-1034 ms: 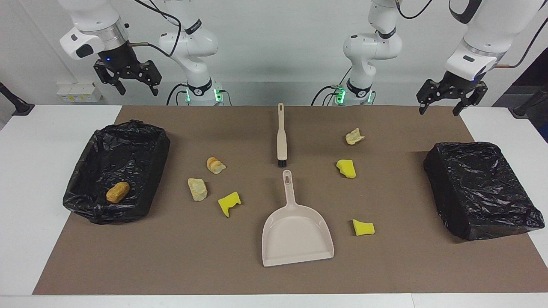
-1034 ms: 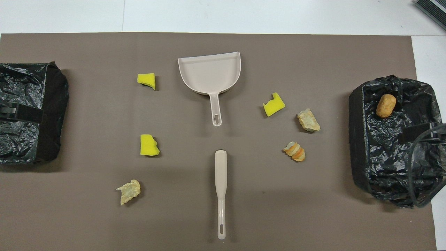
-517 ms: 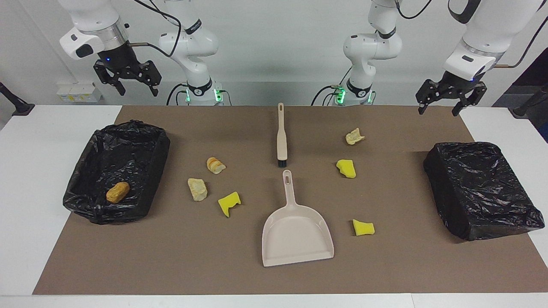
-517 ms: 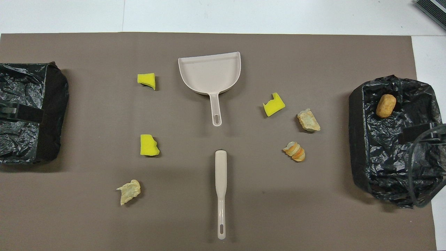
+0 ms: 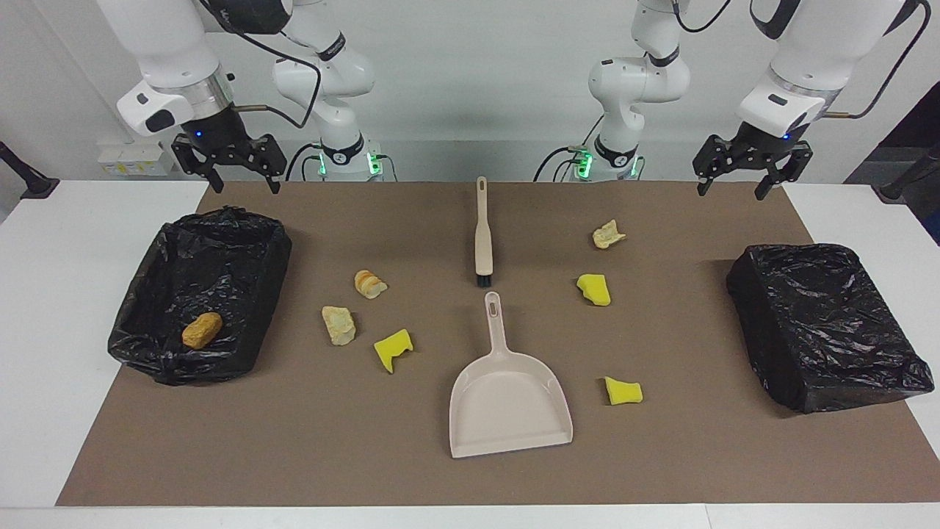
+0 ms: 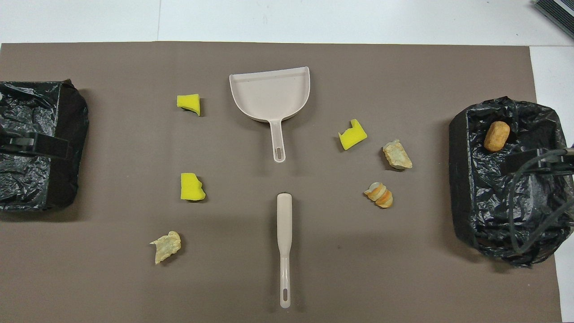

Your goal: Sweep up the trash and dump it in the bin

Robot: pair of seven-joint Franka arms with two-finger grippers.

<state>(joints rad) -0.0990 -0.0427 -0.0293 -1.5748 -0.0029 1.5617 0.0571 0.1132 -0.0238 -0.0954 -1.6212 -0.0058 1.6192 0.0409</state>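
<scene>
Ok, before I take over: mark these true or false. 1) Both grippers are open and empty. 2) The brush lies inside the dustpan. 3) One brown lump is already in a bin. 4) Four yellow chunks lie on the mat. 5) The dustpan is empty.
1) True: the left gripper and right gripper hang open, holding nothing.
2) False: the brush lies on the mat, nearer to the robots than the dustpan.
3) True: a brown lump lies in the bin at the right arm's end.
4) False: three yellow chunks.
5) True.
</scene>
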